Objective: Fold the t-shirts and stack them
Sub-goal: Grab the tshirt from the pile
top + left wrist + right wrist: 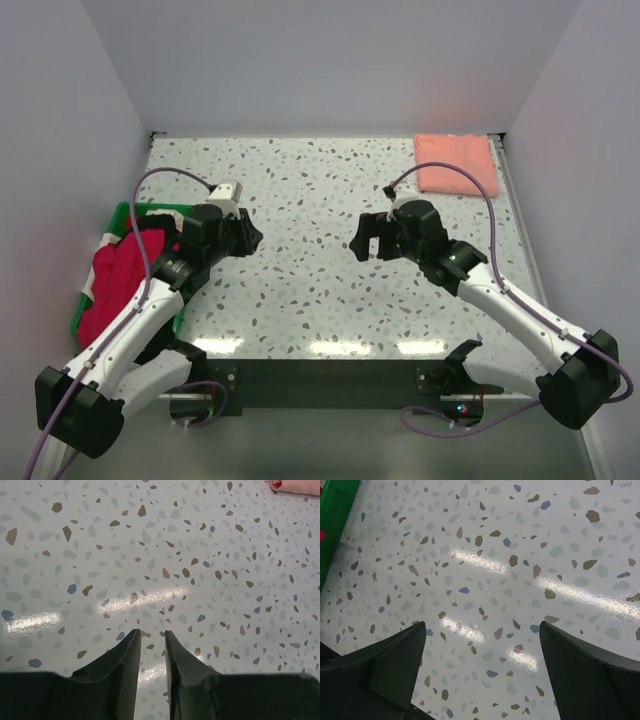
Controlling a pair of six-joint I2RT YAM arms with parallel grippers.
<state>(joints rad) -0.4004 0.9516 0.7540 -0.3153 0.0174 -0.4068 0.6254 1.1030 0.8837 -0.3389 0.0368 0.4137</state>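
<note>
Crimson, white and black t-shirts fill green crate, left arm overlapping it.

There are several t-shirts: red, white and black shirts and one pink shirt. There is one green crate and one speckled table. Two robot arms show, one left arm and one right arm. Each arm ends in one gripper, which makes two: the left gripper and the right gripper. Each gripper has two dark fingers, four in all. Two purple cables show, one along each arm. Three pale walls stand around the table.
</note>
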